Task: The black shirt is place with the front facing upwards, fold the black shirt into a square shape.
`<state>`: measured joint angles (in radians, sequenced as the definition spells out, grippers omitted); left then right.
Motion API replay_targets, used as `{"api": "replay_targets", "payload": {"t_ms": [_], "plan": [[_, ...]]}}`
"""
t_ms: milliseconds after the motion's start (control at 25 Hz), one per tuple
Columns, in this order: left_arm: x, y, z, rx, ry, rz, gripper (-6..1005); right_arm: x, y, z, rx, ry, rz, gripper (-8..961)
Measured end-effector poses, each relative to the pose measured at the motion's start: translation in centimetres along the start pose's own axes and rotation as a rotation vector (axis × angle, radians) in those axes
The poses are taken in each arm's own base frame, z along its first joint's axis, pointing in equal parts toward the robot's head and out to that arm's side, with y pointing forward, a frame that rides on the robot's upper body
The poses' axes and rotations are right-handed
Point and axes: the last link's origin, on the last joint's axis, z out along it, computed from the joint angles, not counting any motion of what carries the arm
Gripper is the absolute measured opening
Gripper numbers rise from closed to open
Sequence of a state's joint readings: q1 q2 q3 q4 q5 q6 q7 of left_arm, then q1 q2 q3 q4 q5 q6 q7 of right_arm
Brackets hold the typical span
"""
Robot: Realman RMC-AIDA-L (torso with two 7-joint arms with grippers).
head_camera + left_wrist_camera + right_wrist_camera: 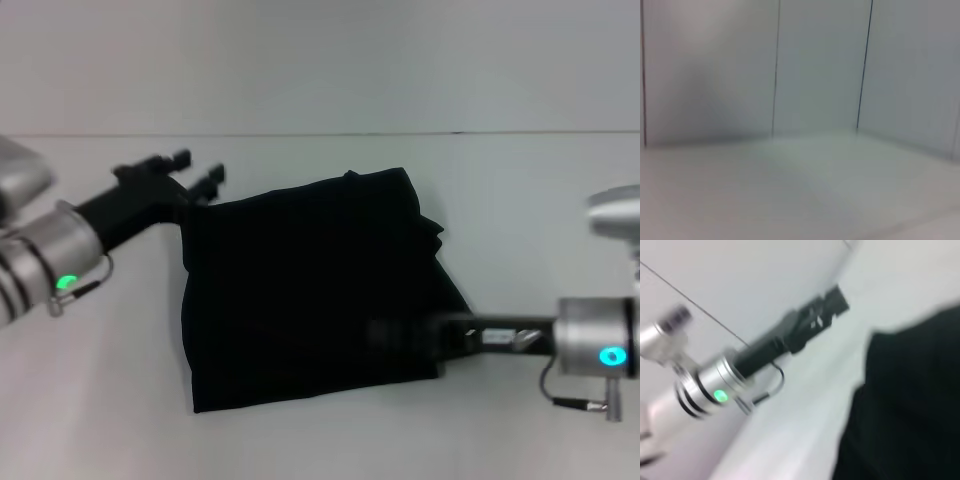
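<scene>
Presently the black shirt lies on the white table as a compact, roughly square bundle, so I judge the folding to be near its end, with trimming the shape as the step in hand. My left gripper hovers just beside the shirt's far left corner, apart from the cloth, its fingers parted and holding nothing; the right wrist view confirms it clear of the fabric. My right gripper reaches in over the shirt's near right edge; its fingers are shut, but black on black, I cannot tell whether they are pinched on cloth. To finish well, I judge the right side needs attention: loose layers jut out beyond the shirt's right edge and spoil the square. Any tuck should be low and slow, drawing those layers inward without dragging the whole bundle; the left gripper could steady the far left corner if needed. Condition of the garment: plain black, soft, stacked in several layers, left and near edges fairly straight, far edge slanting. No lettering or neck label is visible in this state.
</scene>
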<state>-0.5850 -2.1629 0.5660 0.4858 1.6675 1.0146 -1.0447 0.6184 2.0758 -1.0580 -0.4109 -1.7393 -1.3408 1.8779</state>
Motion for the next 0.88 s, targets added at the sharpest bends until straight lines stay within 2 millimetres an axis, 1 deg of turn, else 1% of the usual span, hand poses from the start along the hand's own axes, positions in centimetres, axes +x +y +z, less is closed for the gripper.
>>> {"api": "replay_targets", "payload": {"t_ms": [120, 160, 200, 280, 360, 480, 520, 600, 720, 840, 880], "plan": [[1.0, -0.6, -2.3, -0.002, 0.115, -0.027, 527, -0.6, 0.4, -1.9, -0.061, -0.129, -0.061, -2], [1.2, -0.7, -2.8, -0.003, 0.136, -0.033, 527, -0.8, 0.5, -2.7, -0.075, -0.184, -0.084, -2], [1.4, -0.8, -3.8, -0.014, 0.173, -0.047, 527, -1.0, 0.6, -3.3, -0.084, -0.229, -0.109, -2], [1.5, -0.7, -4.9, -0.039, 0.202, -0.059, 527, -1.4, 0.6, -4.8, -0.083, -0.343, -0.170, -2], [1.5, -0.2, -6.3, -0.100, 0.222, -0.079, 528, -1.7, 0.4, -5.7, -0.061, -0.406, -0.241, 8], [1.4, 0.8, -8.0, -0.209, 0.202, -0.118, 528, -1.9, 0.2, -6.3, -0.029, -0.414, -0.349, 37], [1.4, 0.8, -8.0, -0.209, 0.202, -0.118, 528, -2.0, 0.2, -6.5, -0.028, -0.411, -0.369, 47], [1.3, 1.6, -9.3, -0.337, 0.123, -0.147, 528, -2.3, 0.3, -6.8, -0.030, -0.406, -0.413, 101], [1.0, 2.4, -10.3, -0.439, 0.057, -0.146, 531, -2.7, 0.5, -7.8, -0.023, -0.400, -0.466, 183], [0.6, 2.9, -11.0, -0.512, -0.002, -0.141, 535, -2.8, 0.8, -8.2, -0.031, -0.322, -0.528, 264], [0.5, 3.0, -11.1, -0.529, -0.017, -0.142, 571, -2.7, 0.9, -8.2, -0.038, -0.286, -0.542, 300]]}}
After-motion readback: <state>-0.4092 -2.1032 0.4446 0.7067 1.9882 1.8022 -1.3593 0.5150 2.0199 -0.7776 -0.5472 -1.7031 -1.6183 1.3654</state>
